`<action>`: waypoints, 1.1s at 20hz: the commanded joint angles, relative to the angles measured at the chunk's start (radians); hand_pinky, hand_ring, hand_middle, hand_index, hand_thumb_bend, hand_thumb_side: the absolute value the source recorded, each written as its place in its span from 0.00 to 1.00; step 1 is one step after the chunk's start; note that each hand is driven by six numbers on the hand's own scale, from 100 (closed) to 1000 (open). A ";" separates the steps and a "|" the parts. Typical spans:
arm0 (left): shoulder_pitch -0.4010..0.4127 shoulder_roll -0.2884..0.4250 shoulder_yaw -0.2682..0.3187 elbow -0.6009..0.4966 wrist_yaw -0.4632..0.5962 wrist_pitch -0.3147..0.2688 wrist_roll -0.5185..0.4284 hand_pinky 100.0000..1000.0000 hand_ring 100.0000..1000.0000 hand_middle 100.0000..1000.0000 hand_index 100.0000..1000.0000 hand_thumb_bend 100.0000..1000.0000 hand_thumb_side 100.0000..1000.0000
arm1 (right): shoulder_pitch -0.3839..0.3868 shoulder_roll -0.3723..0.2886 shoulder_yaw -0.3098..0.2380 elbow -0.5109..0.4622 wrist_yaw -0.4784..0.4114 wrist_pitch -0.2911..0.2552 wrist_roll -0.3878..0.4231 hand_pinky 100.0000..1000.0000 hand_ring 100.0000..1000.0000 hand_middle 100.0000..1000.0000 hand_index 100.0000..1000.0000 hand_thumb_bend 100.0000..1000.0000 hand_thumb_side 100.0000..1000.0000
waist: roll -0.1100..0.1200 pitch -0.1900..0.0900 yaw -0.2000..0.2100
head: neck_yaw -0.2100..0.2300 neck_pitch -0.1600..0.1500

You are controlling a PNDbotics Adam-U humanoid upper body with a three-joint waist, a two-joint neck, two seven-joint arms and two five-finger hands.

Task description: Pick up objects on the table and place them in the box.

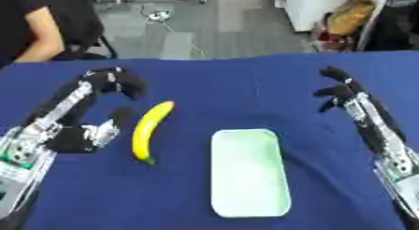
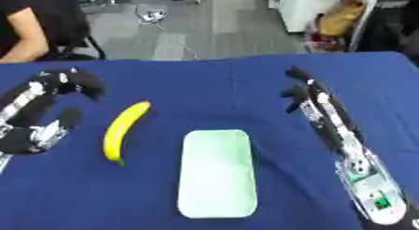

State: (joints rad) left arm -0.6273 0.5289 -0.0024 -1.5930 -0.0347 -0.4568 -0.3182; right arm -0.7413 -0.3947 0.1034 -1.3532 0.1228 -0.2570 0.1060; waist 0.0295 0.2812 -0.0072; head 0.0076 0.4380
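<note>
A: Status? Where's the banana (image 1: pixel 151 130)?

B: Lying on the blue table (image 1: pixel 229 84), just left of the pale green box (image 1: pixel 249 173), not touching it. Stem end points at the robot, tip away.

A: Hands?

B: Left hand (image 1: pixel 86 126) hovers well above the table to the left of the banana, fingers arched and thumb spread, holding nothing. No contact that I can see. Right hand (image 2: pixel 315 107) is well off to the right of the box, fingers relaxed, also empty.

A: Grasp plan?

B: My guess is take it across the middle, fingers over the top, thumb under the near side. It's light, curved, smooth skin, so it may roll or slide on the cloth. Soft too, likely bruises if squeezed. Avoid the ends, it would pivot.

A: Box looks shallow?

B: Looks like a low tray. Banana should lie flat along its long side.
</note>
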 commanded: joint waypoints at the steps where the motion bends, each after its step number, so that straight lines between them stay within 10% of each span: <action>1: -0.015 0.012 0.005 -0.014 0.006 -0.001 -0.004 0.55 0.66 0.65 0.77 0.00 0.62 | -0.023 -0.008 -0.001 -0.021 0.001 0.000 -0.004 0.50 0.71 0.91 1.00 0.32 1.00 | 0.000 -0.019 0.002 | -0.009 -0.017; 16: -0.017 0.010 0.004 -0.018 0.006 -0.001 -0.004 0.55 0.66 0.65 0.77 0.00 0.62 | -0.025 -0.008 0.002 -0.026 0.002 0.003 -0.008 0.48 0.69 0.91 1.00 0.32 1.00 | 0.000 -0.018 0.002 | -0.009 -0.019; 22: -0.017 0.009 0.005 -0.020 0.007 0.000 -0.004 0.55 0.66 0.65 0.77 0.00 0.62 | -0.027 -0.008 0.001 -0.027 -0.001 0.009 -0.015 0.06 0.46 0.84 0.91 0.15 1.00 | 0.000 -0.017 0.003 | -0.008 -0.019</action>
State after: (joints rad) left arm -0.6277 0.5276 -0.0024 -1.5934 -0.0341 -0.4567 -0.3183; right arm -0.7499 -0.3947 0.1091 -1.3591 0.1231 -0.2480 0.0966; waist 0.0295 0.2814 -0.0064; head 0.0076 0.4339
